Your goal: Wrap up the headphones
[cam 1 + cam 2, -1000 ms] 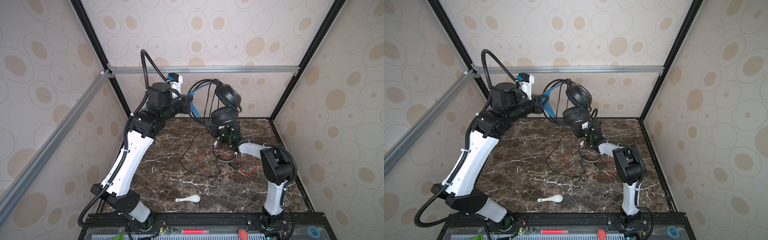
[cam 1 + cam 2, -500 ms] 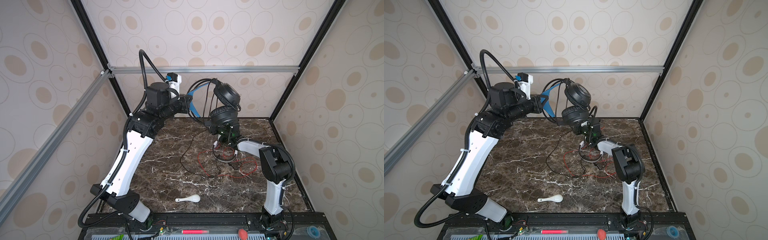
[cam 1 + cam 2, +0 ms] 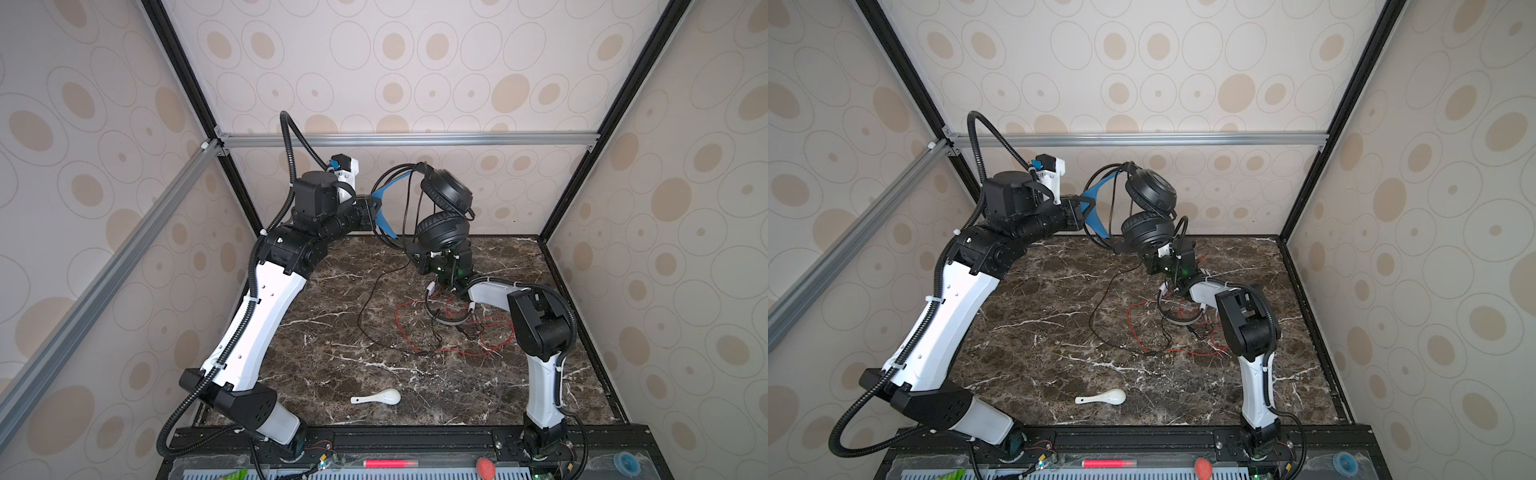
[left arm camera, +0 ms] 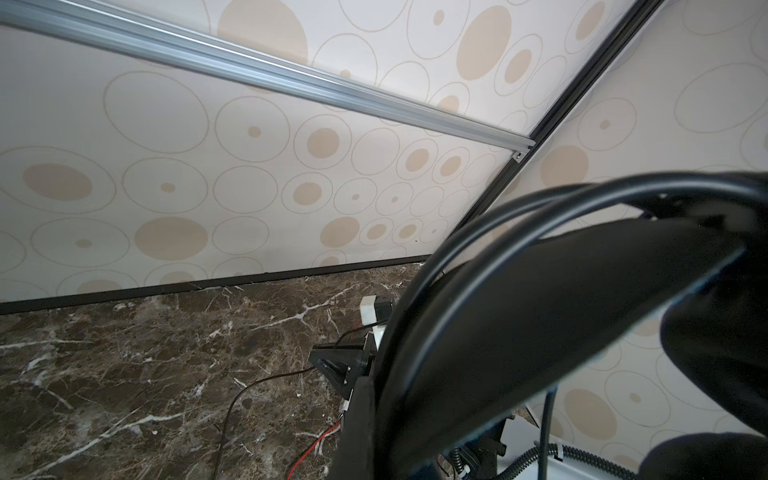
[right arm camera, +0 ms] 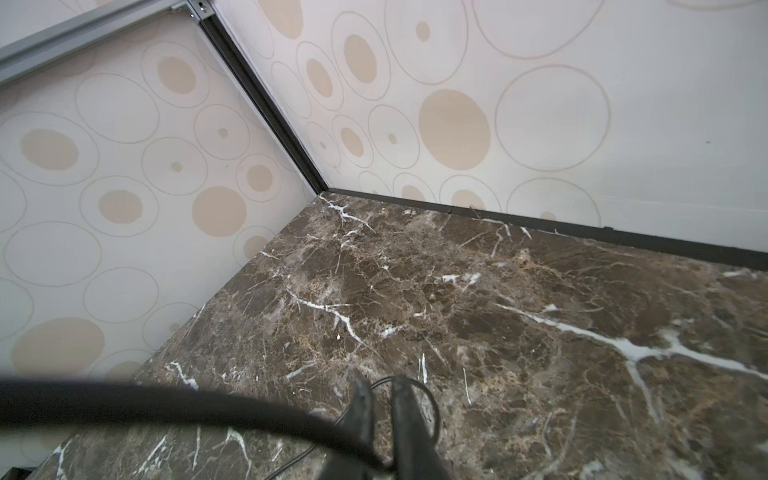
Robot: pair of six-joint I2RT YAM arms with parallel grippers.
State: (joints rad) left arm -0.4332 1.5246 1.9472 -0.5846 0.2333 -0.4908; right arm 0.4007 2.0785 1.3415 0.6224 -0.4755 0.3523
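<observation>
The black headphones (image 3: 446,193) (image 3: 1150,191) hang above the back of the table. My left gripper (image 3: 376,208) (image 3: 1084,208) is shut on their blue inner headband (image 3: 384,208); in the left wrist view the headband (image 4: 540,311) fills the frame beside the left gripper (image 4: 374,415). My right gripper (image 3: 411,249) (image 3: 1121,248) sits just under the lower earcup. In the right wrist view the right gripper (image 5: 382,390) is shut, with the thin black cord (image 5: 432,403) looping at its tips. That cord trails onto the table (image 3: 361,320). The white headphones (image 3: 451,322) (image 3: 1179,320) lie below with their red cord (image 3: 490,353) spread around.
A small white spoon (image 3: 380,398) (image 3: 1104,398) lies near the table's front. The back wall and an aluminium rail (image 3: 407,139) stand close behind the raised headset. The right arm's elbow (image 3: 540,320) hangs over the red cord.
My right gripper has closed its jaws and moved slightly left, staying just under the lower earcup. The left gripper has kept hold of the headband, nearly still.
</observation>
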